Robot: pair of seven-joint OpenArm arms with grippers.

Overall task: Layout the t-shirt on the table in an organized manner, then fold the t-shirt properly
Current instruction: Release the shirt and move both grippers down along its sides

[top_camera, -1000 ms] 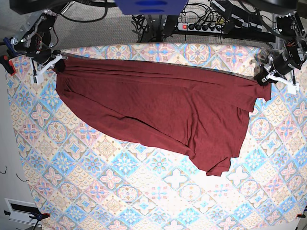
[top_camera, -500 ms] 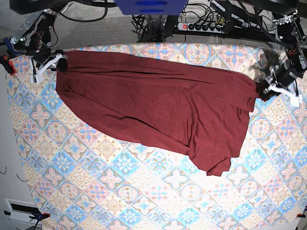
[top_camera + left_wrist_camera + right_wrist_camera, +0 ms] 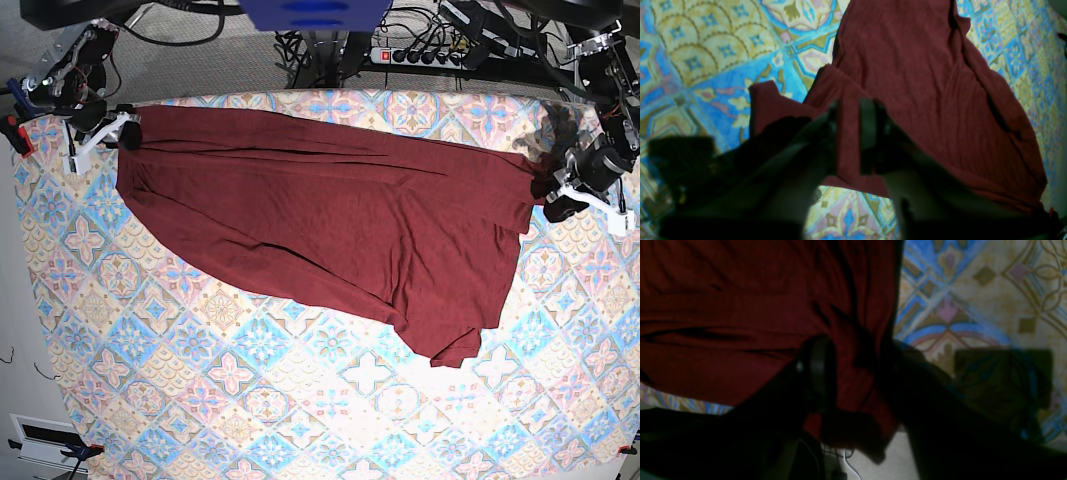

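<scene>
The dark maroon t-shirt [image 3: 330, 215] lies spread across the far half of the tiled table [image 3: 250, 400], with a lower corner trailing toward the middle [image 3: 450, 345]. My left gripper [image 3: 552, 200] is at the shirt's right end, in the base view's right. In the left wrist view the gripper [image 3: 850, 133] is slightly open over the t-shirt [image 3: 923, 83]. My right gripper [image 3: 126, 132] is at the shirt's far left corner. In the right wrist view the gripper [image 3: 853, 376] is part open over bunched t-shirt cloth [image 3: 723, 323] near the table's edge.
A power strip and cables [image 3: 420, 52] lie behind the table's far edge. Clamps [image 3: 15, 130] sit at the table's left edge. The shirt's far hem runs close to the far table edge [image 3: 400, 100].
My left gripper has moved toward the near side, letting go of the shirt's right corner. My right gripper has opened partway, and the cloth's top edge lies flatter.
</scene>
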